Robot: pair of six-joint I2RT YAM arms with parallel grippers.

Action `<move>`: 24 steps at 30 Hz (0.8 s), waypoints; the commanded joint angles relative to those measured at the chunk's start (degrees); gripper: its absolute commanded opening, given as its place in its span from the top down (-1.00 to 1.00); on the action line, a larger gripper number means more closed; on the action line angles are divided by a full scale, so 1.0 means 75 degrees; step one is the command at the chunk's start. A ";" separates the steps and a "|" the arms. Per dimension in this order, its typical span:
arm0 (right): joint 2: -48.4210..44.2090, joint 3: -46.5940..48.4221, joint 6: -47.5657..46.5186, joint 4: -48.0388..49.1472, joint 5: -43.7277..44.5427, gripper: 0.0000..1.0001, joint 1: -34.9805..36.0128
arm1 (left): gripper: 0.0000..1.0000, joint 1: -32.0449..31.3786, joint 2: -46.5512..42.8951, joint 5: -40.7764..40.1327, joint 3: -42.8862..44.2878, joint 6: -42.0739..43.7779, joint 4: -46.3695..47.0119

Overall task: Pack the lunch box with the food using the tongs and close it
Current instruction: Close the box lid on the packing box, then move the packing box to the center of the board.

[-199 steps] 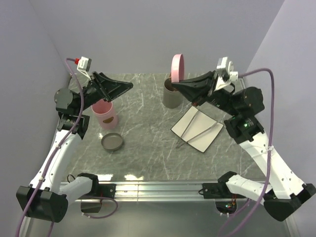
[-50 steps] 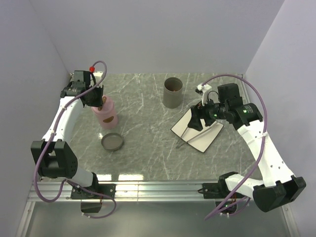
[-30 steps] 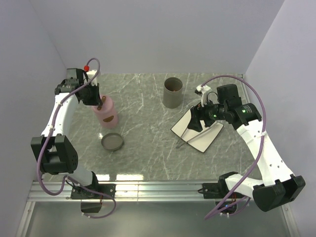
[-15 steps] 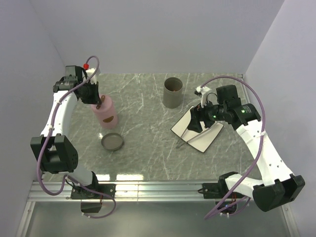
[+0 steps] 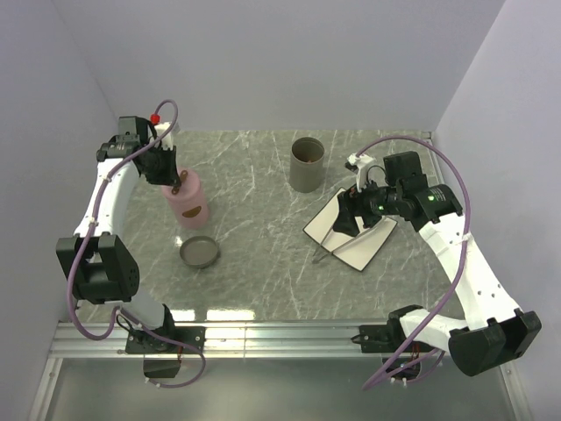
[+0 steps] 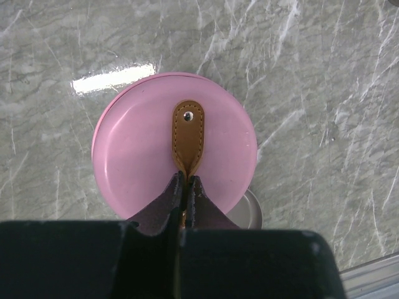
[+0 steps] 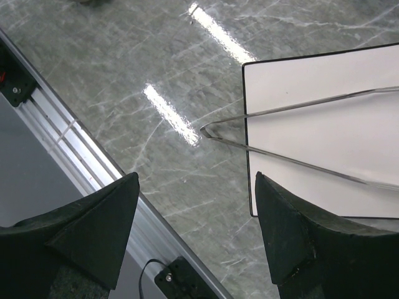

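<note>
Over plate (image 5: 365,247), right end effector (image 5: 344,220) angled down, spread

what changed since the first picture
The pink lid went from the right gripper onto the pink container; the left gripper now pinches its brown tab. The right gripper swung over the tongs, open. Unmoved: grey cup, dish, plate, tongs.

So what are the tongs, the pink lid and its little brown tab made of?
The tongs look like thin metal: grey, shiny, wire-slim arms. The pink lid looks like smooth matte plastic, though that is a guess. The brown tab looks like leather or imitation leather: stitching round its edge and a metal rivet.
</note>
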 commanded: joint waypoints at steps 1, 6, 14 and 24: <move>-0.0187 -0.0068 -0.0075 0.0030 -0.0120 -0.63 -0.0039 | 0.99 0.0034 0.0042 -0.0044 -0.0116 0.0204 0.0071; -0.0187 -0.0103 -0.0075 0.0030 -0.0132 -0.64 -0.0039 | 0.99 0.0046 0.0183 0.0201 -0.0163 0.0169 0.0013; -0.0303 -0.0185 -0.0075 0.0018 -0.0097 -0.64 -0.0039 | 0.99 0.0151 0.0487 0.0471 -0.0245 0.0134 -0.0011; -0.0245 -0.0150 -0.0087 0.0030 -0.0132 -0.64 -0.0028 | 0.99 0.0151 0.0312 0.0307 -0.0831 0.0228 0.0176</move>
